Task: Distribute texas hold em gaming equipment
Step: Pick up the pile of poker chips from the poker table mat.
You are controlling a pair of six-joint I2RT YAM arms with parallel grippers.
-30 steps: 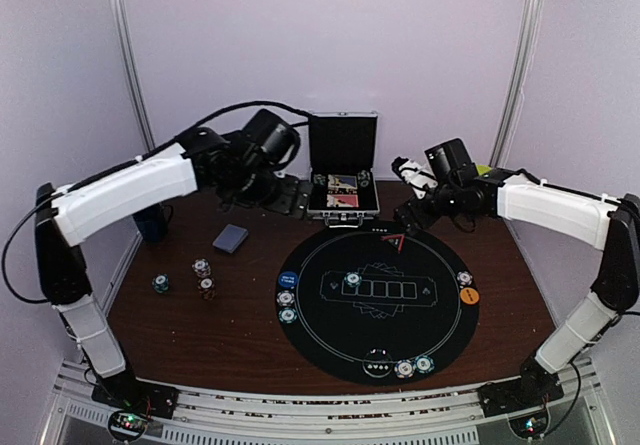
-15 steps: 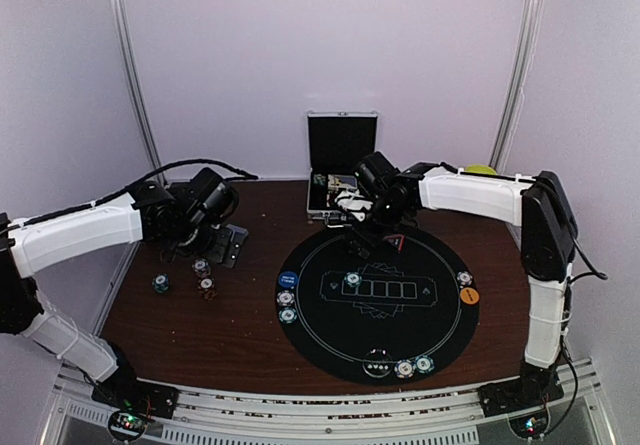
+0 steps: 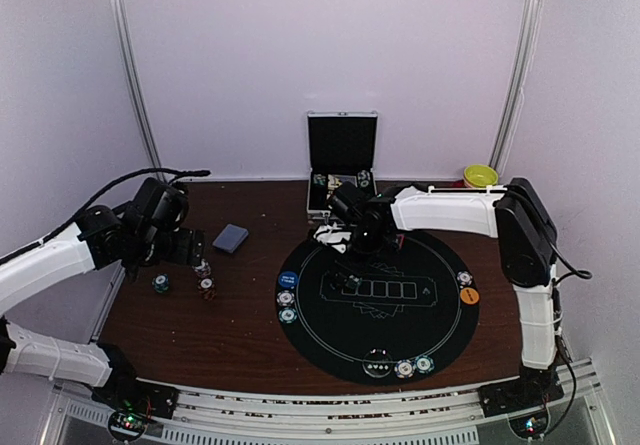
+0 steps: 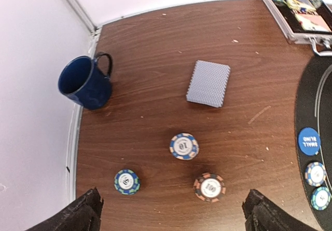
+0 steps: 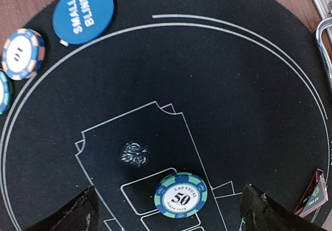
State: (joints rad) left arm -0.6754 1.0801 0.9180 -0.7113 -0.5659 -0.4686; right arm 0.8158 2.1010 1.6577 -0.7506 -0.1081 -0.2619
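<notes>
1. The right end effector [image 5: 171, 213] is hanging wide open over the black mat [image 5: 249, 85]. Its dark fingers [image 5: 78, 215] are showing at the bottom of the wrist view, and it is gripping nothing.
2. Just ahead of it, almost centred between the jaws, the teal 50 chip [image 5: 180, 195] is lying flat on the mat's printed card boxes. Being round, it is offering no long axis, so I judge the coming move is calling for a straight drop and a squeeze across the rim.
3. Farther ahead, toward the left of that view, a blue-and-peach chip [image 5: 22, 54] and the blue small-blind button [image 5: 83, 14] are resting at the mat's rim.
4. The left end effector [image 4: 171, 205] is likewise standing open and empty above the desk [image 4: 155, 44].
5. Right in front of it three chips are lying apart: a red-edged chip [image 4: 209, 187] slightly right, a teal-edged chip [image 4: 126, 181] slightly left, and a blue-edged chip [image 4: 183, 146] just beyond them.
6. Farther ahead the card deck [image 4: 208, 83] is lying face down, its long axis running away from the end effector with a slight tilt.
7. Farthest off, the mug [image 4: 85, 83] is sitting ahead-left and the case [image 4: 286, 19] ahead-right.
8. The right arm is nearer the chip on the mat; the left is nearer the loose chips and the deck.
</notes>
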